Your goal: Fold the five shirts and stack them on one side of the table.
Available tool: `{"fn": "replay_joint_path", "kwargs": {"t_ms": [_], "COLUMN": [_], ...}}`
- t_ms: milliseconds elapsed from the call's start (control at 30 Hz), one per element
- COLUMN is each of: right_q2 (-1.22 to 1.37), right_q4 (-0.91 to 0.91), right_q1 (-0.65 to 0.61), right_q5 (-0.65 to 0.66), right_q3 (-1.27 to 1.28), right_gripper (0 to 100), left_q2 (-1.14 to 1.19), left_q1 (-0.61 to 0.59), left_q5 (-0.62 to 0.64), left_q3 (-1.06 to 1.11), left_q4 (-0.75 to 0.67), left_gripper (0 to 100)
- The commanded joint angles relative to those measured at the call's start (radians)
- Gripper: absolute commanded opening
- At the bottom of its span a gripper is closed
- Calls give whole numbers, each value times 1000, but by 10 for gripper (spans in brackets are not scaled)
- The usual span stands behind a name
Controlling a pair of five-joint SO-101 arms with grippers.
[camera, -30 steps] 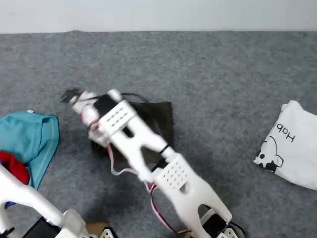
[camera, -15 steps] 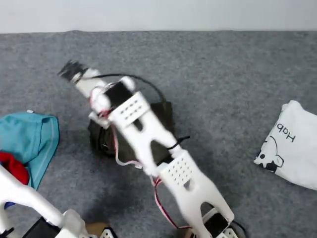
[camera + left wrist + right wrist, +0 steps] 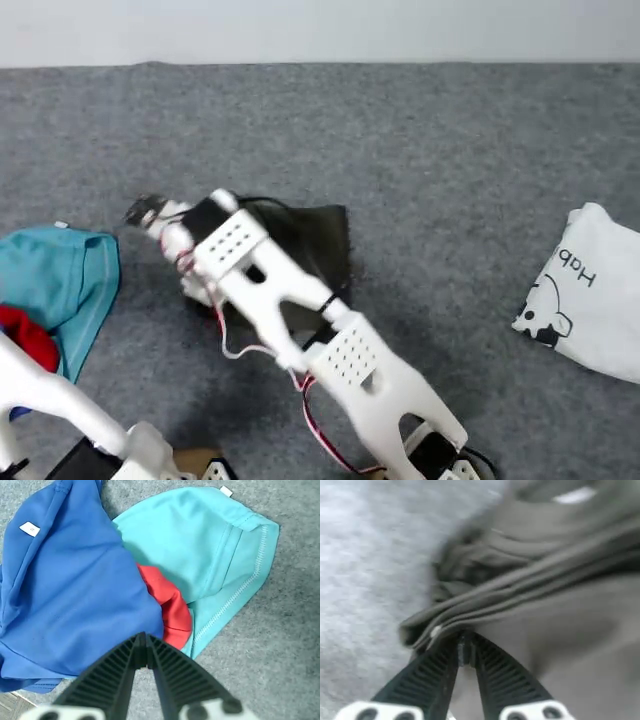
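Between the closed jaws of the right gripper (image 3: pixel 465 650), the folded edge of the dark shirt (image 3: pixel 560 615) is pinched. Grey surface (image 3: pixel 450 150) is seen just beside it. The left gripper (image 3: pixel 146 645) is held closed on nothing over a pile. The blue shirt (image 3: pixel 70 590) is at its tips, the red shirt (image 3: pixel 172 612) just beyond, the teal shirt (image 3: pixel 200 545) farther out. The white shirt (image 3: pixel 590 295) is laid well apart from the right gripper.
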Motion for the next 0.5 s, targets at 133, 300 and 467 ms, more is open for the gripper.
{"fn": "replay_joint_path", "kwargs": {"t_ms": [133,300,467], "right_q2": [-7,-5,4], "right_q4": [-38,50,47], "right_q1": [-104,-48,70], "right_q5": [2,5,11], "right_q3": [-51,-293,-488], "right_gripper": [10,10,11], "left_q2": [-32,-32,-32], "left_q1": [-6,-6,-6], "left_q5": [2,2,2], "left_q3": [-31,-31,-31], "left_q4": [6,6,6], "left_gripper": [7,7,7]}}
